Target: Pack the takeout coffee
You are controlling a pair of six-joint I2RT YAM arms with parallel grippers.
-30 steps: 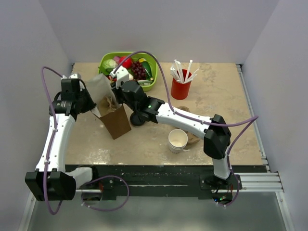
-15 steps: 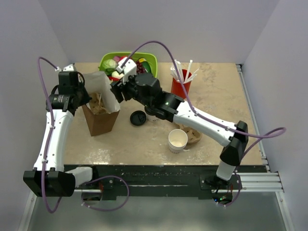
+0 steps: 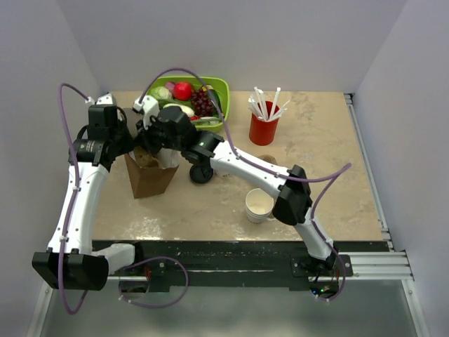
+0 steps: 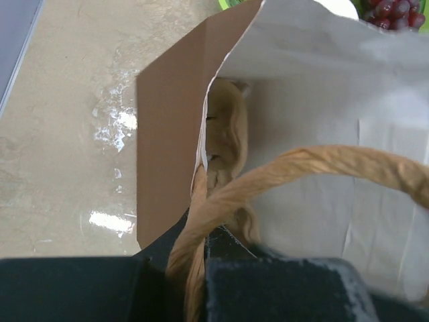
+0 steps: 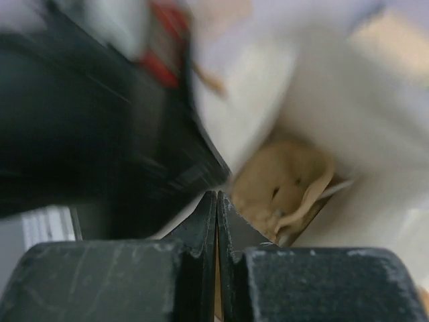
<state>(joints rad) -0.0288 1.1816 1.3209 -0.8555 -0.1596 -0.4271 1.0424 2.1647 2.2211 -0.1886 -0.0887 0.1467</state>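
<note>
Pinching the twine handle (image 4: 322,168) at the left rim of the paper bag (image 3: 151,181), the left gripper (image 4: 201,245) is clamped tight. The right gripper (image 5: 216,198) hangs over the bag's open mouth, its fingers pressed flat together. Inside the bag lies a tan moulded tray (image 5: 285,181). A loose black lid, partly under the right arm (image 3: 245,165), lies on the table (image 3: 316,154) just right of the bag.

We see a matt brown paper bag (image 4: 167,147) with a smooth white lining (image 4: 315,94), a rough twisted-paper handle (image 4: 322,164), and a mottled beige desk (image 4: 60,100) with glossy patches.
</note>
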